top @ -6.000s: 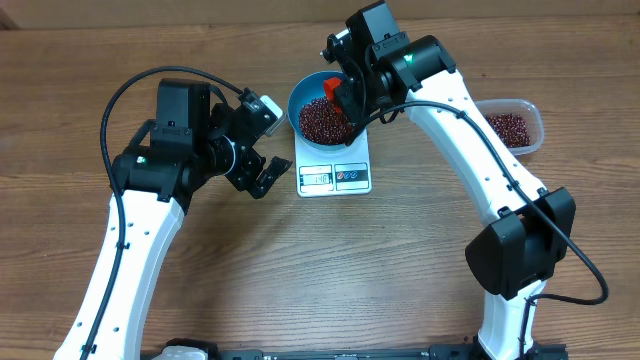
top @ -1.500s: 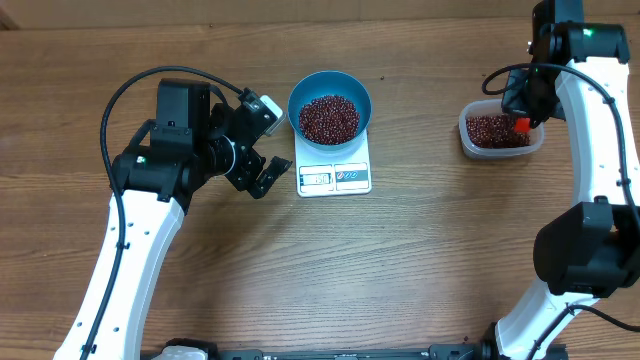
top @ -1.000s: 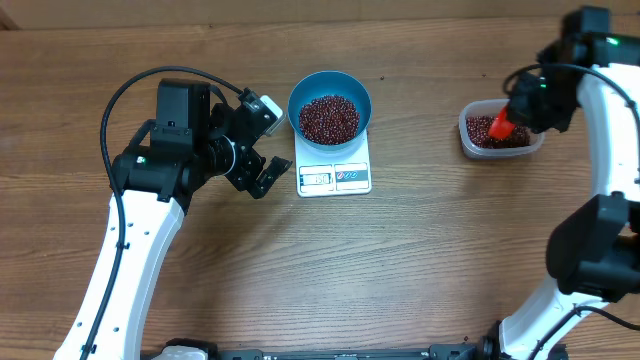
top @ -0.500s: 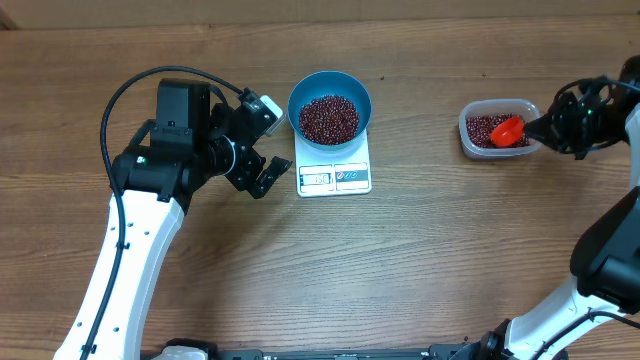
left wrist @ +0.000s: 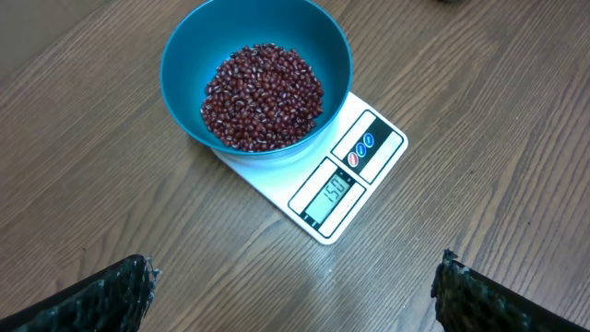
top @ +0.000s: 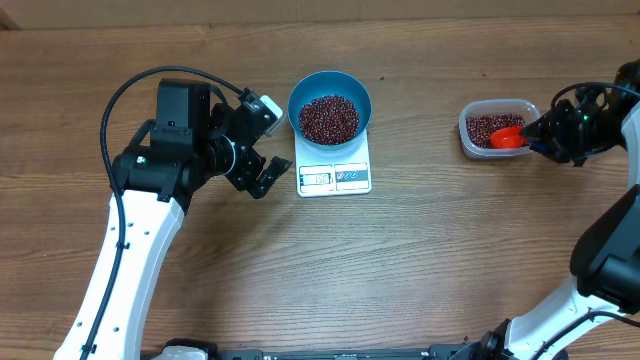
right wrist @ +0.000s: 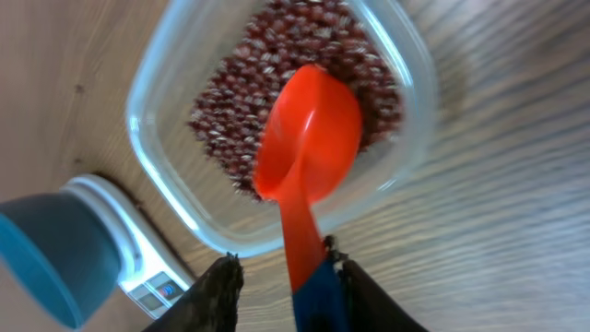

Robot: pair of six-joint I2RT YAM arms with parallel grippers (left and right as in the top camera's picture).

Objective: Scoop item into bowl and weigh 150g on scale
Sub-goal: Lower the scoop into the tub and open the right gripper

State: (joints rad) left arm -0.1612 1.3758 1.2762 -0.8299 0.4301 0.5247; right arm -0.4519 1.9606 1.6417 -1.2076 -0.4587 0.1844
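**A:** Tiny dark red-brown beans [left wrist: 263, 97], where do they lie?

**B:** Most make a heap in the round deep blue plastic bowl [left wrist: 327, 46]. This bowl stands on the small flat white rectangular scale [left wrist: 277, 180], at the end away from its display window [left wrist: 336, 189]. The digits seem to read 150.

**A:** And the rest?

**B:** They are in a clear rounded plastic tub [right wrist: 147, 138], well apart from the scale on the right arm's side. An orange-red plastic spoon [right wrist: 309, 138] rests on them.

**A:** How are the jaws?

**B:** The right gripper [right wrist: 286, 281] has the spoon handle between its jaws, which are a little parted, with a gap on one side. The left gripper [left wrist: 293, 300] hovers near the scale, on the side away from the tub. Its jaws are wide and hold nothing.
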